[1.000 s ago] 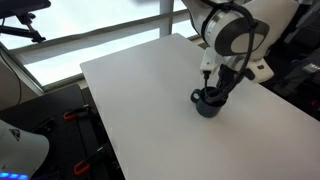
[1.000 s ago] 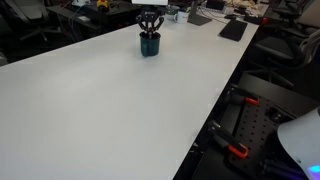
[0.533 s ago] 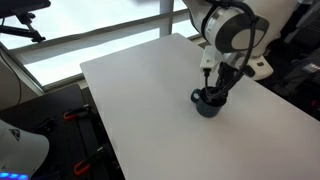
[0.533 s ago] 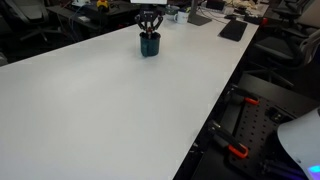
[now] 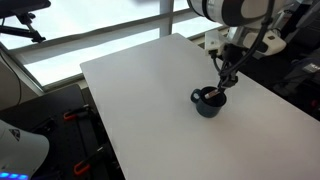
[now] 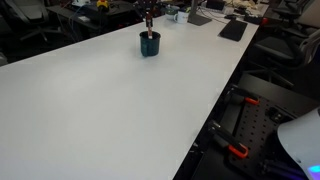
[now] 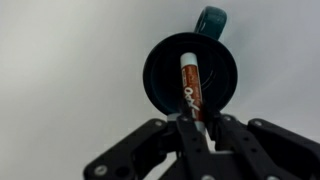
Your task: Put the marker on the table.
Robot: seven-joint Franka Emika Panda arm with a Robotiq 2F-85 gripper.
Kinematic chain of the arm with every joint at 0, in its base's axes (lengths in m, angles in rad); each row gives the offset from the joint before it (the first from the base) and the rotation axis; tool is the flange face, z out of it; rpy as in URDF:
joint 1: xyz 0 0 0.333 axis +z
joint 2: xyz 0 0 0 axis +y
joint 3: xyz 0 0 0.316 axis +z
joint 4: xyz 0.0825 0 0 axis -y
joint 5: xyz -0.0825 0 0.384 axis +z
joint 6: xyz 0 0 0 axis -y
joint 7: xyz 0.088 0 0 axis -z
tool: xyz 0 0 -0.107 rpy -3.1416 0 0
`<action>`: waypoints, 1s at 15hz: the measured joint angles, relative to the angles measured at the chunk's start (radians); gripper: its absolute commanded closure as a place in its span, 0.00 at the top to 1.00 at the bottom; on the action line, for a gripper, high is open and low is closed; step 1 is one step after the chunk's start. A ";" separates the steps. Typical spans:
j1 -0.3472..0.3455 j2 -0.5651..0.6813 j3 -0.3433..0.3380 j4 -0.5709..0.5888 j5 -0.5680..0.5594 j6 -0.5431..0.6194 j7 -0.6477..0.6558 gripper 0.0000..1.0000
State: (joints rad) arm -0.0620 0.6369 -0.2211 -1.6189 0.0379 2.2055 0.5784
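Observation:
The dark blue mug (image 5: pixel 207 103) stands on the white table (image 5: pixel 140 90), also seen in the other exterior view (image 6: pixel 149 45). My gripper (image 5: pixel 222 80) hangs just above the mug, shut on the reddish-orange marker (image 7: pixel 190 85). In the wrist view the gripper (image 7: pixel 197 122) pinches the marker's upper end, and the marker hangs at a slant over the mug's dark opening (image 7: pixel 165 75). The marker's lower tip is just below the mug's rim (image 5: pixel 219 92). In the exterior view from the table's long end the gripper (image 6: pixel 148 17) is small and far off.
The table (image 6: pixel 100 100) stretches wide around the mug. Its far edge (image 5: pixel 260 85) lies close behind the mug. Desks with clutter (image 6: pixel 215 15) stand beyond, and black and orange equipment (image 6: pixel 240 140) sits below the table's side.
My gripper has risen from down around the mug to above it, lifting the marker partly out of the mug. The mug has stayed in place.

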 measured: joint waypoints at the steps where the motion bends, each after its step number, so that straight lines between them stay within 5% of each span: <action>1: 0.007 -0.020 0.000 -0.006 -0.019 -0.001 0.000 0.05; 5: 0.026 -0.091 0.022 -0.020 -0.044 -0.026 -0.060 0.05; 15: -0.058 -0.094 0.206 0.008 0.144 -0.155 -0.578 0.05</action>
State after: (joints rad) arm -0.1202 0.5434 -0.0147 -1.6109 0.1820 2.0503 0.0001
